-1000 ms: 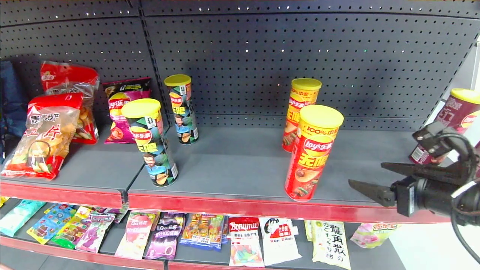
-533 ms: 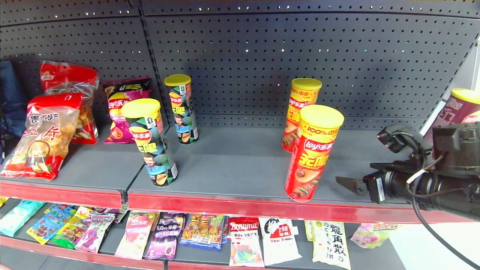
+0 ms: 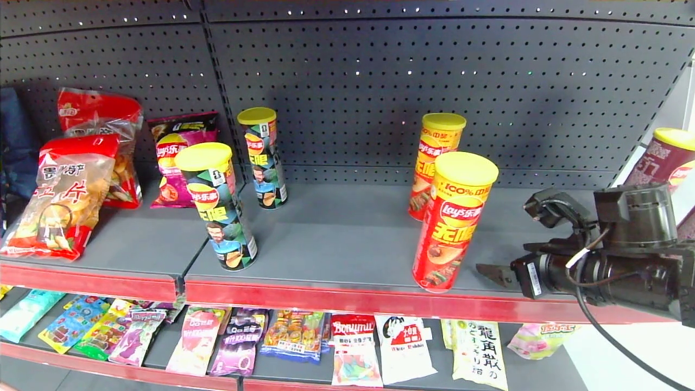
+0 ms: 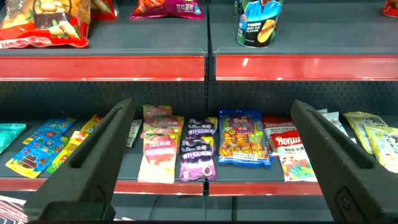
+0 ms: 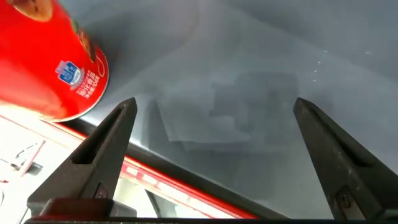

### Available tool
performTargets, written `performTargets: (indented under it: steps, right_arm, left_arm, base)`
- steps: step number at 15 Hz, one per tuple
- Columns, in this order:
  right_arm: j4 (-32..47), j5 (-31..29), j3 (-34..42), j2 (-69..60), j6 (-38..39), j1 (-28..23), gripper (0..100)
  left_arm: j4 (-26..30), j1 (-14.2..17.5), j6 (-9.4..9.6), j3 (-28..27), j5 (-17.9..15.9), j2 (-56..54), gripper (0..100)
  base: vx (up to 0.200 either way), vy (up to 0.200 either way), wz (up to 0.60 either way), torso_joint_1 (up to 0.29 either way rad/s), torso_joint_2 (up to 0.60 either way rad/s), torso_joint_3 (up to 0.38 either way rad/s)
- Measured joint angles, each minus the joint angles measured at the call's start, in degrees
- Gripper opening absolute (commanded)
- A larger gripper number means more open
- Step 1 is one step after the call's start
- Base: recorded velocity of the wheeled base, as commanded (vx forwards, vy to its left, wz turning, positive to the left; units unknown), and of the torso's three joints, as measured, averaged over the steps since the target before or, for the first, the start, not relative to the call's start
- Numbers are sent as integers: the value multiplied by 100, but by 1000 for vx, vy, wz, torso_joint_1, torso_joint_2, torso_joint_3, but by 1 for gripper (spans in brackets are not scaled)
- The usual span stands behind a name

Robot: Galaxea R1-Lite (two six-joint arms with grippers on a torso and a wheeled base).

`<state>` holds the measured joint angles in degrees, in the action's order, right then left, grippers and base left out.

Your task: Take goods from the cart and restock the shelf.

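Note:
A red chip can with a yellow lid (image 3: 453,220) stands at the front edge of the grey top shelf (image 3: 347,239). A second red can (image 3: 436,163) is behind it. My right gripper (image 3: 502,260) hovers low over the shelf just right of the front can, open and empty. In the right wrist view the gripper (image 5: 214,102) spans bare shelf, with the red can (image 5: 50,62) off to one side. My left gripper (image 4: 211,104) is open and empty, facing the lower shelf of candy bags (image 4: 199,152).
Two dark patterned cans (image 3: 217,206) (image 3: 264,157) stand left of centre. Snack bags (image 3: 65,195) lie at the far left. A maroon can (image 3: 659,157) is at the right end. A pegboard wall (image 3: 380,81) backs the shelf. Bare shelf lies between the can groups.
My right gripper has shifted left along the shelf toward the front red can, and its wrist has rolled. The cans have not moved.

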<state>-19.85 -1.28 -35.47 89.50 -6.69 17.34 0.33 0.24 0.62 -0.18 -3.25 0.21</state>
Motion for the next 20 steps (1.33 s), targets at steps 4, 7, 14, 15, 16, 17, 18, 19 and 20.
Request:
performTargets:
  steps: [4,7,14,15,16,17,18,19,20]
  right_arm:
    - [0,5,1,112,-28,107,100]
    - [0,6,-16,200,-30,187,100]
    - [-38,5,-90,391,-28,295,100]
    - [-79,5,-90,421,-28,313,100]
    - [-119,0,-90,444,-30,324,100]
    - [-137,-2,-88,468,-30,325,100]
    - [-144,0,-88,490,-30,328,100]
    - [-155,-2,-88,510,-30,328,100]
    - [-168,-2,-88,529,-28,328,100]
  left_arm:
    - [0,0,0,0,2,0,100]
    - [0,0,0,2,0,0,100]
    - [0,0,0,5,0,0,100]
    - [0,0,-2,5,2,0,100]
    - [2,0,0,5,2,0,100]
    - [0,0,0,5,0,0,100]
    - [0,0,-2,5,0,0,100]
    - [0,0,-5,5,4,0,100]
    - [0,0,-7,9,2,0,100]
  base:
    - [0,0,0,0,0,0]
    - [0,0,0,0,0,0]
    - [0,0,0,0,0,0]
    - [0,0,0,0,0,0]
    - [0,0,0,0,0,0]
    - [0,0,0,0,0,0]
    - [0,0,0,0,0,0]
    - [0,0,0,0,0,0]
    - [0,0,0,0,0,0]
